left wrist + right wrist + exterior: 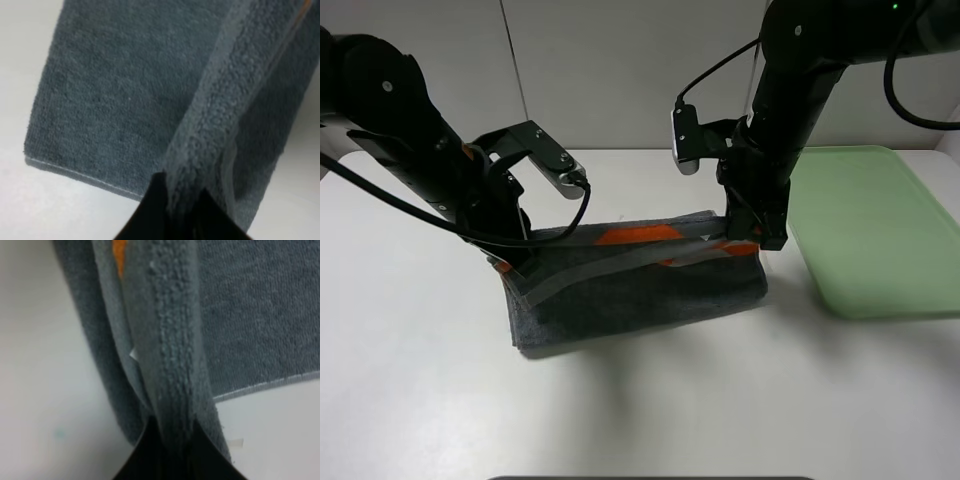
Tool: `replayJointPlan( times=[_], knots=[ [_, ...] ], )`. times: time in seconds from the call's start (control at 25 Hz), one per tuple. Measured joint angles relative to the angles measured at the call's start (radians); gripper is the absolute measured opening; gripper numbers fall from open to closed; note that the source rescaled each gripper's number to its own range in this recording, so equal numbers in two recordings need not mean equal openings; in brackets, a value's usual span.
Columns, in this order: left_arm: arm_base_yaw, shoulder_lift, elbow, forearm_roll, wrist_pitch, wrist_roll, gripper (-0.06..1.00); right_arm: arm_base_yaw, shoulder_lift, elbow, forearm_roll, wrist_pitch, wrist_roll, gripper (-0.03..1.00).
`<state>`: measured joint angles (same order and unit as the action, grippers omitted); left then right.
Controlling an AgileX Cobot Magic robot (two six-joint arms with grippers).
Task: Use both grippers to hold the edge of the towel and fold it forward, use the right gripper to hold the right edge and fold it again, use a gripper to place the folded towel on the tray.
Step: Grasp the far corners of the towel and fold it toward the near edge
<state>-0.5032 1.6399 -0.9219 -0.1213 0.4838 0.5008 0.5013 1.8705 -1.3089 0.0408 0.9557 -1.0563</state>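
On the left of the high view, the left arm (410, 130) reaches down over the white desk (620, 410). The left hand (520, 262) is closed on the left end of the towel's edge (610, 258). In its wrist view the left hand (175, 212) has its two black fingers (152, 210) pinched together, with a thick fold of grey cloth squeezed between them.

The towel (640, 300) lies on the desk between the two arms. It is dark grey terry cloth, and its lower layer rests flat (110, 100). The gripped edge is lifted off that layer and runs from one hand to the other as a pale grey band. Orange patches (635, 236) show along it.

To the right, the right arm (790, 90) comes down from above. The right hand (748, 238) is closed on the right end of the same edge. Its wrist view shows the right hand (172, 452) with its fingers (145, 455) clamped on a bunched ridge of cloth. There is a bit of orange (119, 255) beside the ridge, and the flat part of the towel (250, 315) ends in a thin pale hem (265, 385) on the desk.

Farthest right, the pale green tray (870, 230) sits on the desk. It is near the towel's right end but apart from it, and the picture's border cuts it off.
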Motion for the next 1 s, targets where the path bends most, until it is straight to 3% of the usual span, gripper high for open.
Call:
replayJointPlan(
  times=[0.6, 1.0],
  knots=[
    [0.007, 0.106, -0.041, 0.016, -0.052, 0.002, 0.00, 0.000, 0.063, 0.000, -0.041, -0.111, -0.001, 0.00],
    [0.113, 0.108, -0.063, 0.012, -0.077, -0.001, 0.00, 0.000, 0.115, -0.075, -0.021, -0.168, -0.001, 0.00]
  ],
)
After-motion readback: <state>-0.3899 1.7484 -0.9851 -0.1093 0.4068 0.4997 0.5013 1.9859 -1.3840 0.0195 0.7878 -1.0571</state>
